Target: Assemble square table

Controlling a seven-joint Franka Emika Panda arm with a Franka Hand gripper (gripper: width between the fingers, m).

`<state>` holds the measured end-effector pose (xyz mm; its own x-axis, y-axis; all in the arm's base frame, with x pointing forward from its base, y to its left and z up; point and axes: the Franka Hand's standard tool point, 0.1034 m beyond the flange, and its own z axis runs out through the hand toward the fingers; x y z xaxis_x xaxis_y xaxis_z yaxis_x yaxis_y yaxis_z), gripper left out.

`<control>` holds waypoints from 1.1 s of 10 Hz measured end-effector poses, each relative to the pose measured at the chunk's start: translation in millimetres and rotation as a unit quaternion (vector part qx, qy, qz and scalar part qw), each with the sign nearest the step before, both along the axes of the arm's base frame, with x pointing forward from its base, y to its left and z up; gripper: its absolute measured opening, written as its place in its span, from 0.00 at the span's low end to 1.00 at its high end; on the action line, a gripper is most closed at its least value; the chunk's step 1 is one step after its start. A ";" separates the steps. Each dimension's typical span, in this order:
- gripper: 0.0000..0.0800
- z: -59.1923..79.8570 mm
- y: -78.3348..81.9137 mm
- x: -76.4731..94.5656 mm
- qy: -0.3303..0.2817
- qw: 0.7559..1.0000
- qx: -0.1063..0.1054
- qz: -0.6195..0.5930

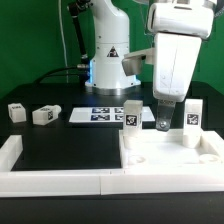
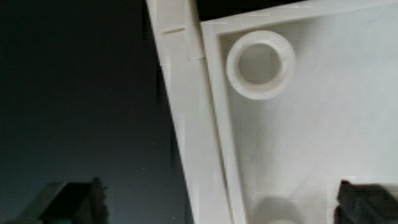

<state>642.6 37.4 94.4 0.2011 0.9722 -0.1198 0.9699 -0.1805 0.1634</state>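
Hovering over the top [image 1: 170, 160] by the table's [image 1: 60, 142] far edge, the claw [image 1: 162, 126] gapes wide, holding nothing. Two legs [image 1: 131, 116] seem mounted; two other legs [image 1: 43, 115] lie loose, not yet fitted.

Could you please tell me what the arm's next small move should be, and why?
Probably lift clear of the table top and head toward the exterior view's left for the nearer loose leg. The jaws hang open and empty over the top, two legs stand upright along its far edge, and a corner socket is empty.
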 end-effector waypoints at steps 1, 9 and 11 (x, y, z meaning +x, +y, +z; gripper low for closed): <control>0.81 -0.3 -0.1 -0.1 0.000 1.000 0.000 -0.001; 0.81 21.5 -72.0 -43.4 0.000 0.972 0.032 -0.231; 0.81 20.8 -71.4 -43.7 -0.007 0.960 0.037 -0.278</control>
